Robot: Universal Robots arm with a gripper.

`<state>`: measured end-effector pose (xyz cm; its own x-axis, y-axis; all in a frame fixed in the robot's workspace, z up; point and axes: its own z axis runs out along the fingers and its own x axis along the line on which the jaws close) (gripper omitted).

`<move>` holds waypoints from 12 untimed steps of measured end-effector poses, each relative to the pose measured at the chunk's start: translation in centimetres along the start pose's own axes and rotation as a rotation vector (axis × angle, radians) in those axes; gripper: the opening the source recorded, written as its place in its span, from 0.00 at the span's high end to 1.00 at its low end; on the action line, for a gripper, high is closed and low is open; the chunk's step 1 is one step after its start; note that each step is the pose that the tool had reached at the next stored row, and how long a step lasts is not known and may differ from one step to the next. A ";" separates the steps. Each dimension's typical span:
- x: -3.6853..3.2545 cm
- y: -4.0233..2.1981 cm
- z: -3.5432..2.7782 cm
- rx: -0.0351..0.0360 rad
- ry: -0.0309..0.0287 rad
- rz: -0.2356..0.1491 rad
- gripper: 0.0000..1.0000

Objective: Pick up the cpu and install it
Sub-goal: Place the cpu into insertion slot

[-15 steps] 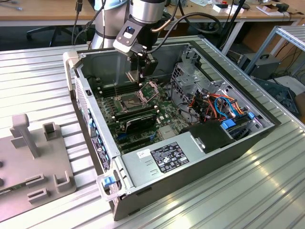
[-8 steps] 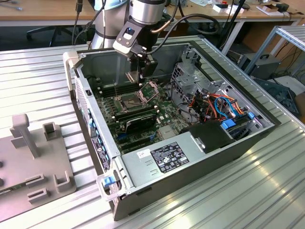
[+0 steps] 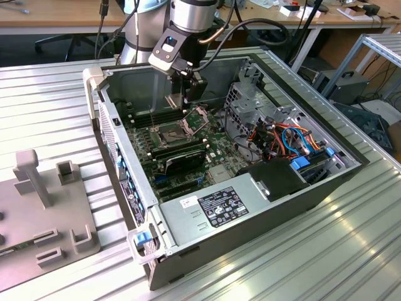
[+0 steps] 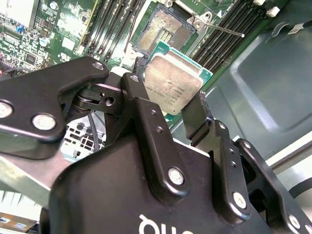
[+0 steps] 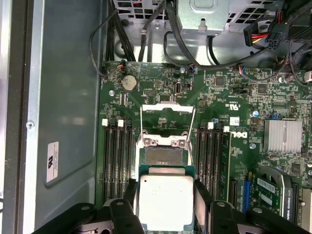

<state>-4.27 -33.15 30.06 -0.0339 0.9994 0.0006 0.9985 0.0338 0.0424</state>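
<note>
Upper-middle in the exterior view, our black metal gripper's (image 3: 180,105) clamped on the square silver cpu (image 5: 165,204) above the open grey socket (image 5: 163,156).

The arm (image 3: 193,12) is seen entering at about twelve o'clock in the exterior view, and its wrist (image 3: 188,34) is directed steeply downward, toward six o'clock. The gripper (image 3: 183,100) is carried below the wrist, offset slightly toward seven o'clock from it. In both wrist views the two black fingers (image 4: 144,114) (image 5: 202,195) are seen drawn in against opposite edges of the cpu (image 4: 173,80), which is gripped flat between them. The jointed link bars behind the fingers are angled inward toward the held part.
</note>
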 end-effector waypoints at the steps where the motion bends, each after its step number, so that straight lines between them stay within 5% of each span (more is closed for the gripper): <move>1: 0.00 0.00 0.07 -0.0002 0.0002 0.000 0.45; 12: 0.00 -0.04 0.96 0.0002 -0.0003 0.000 0.45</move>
<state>-4.27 -33.15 29.10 -0.0338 0.9994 0.0004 0.9985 0.0338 0.0422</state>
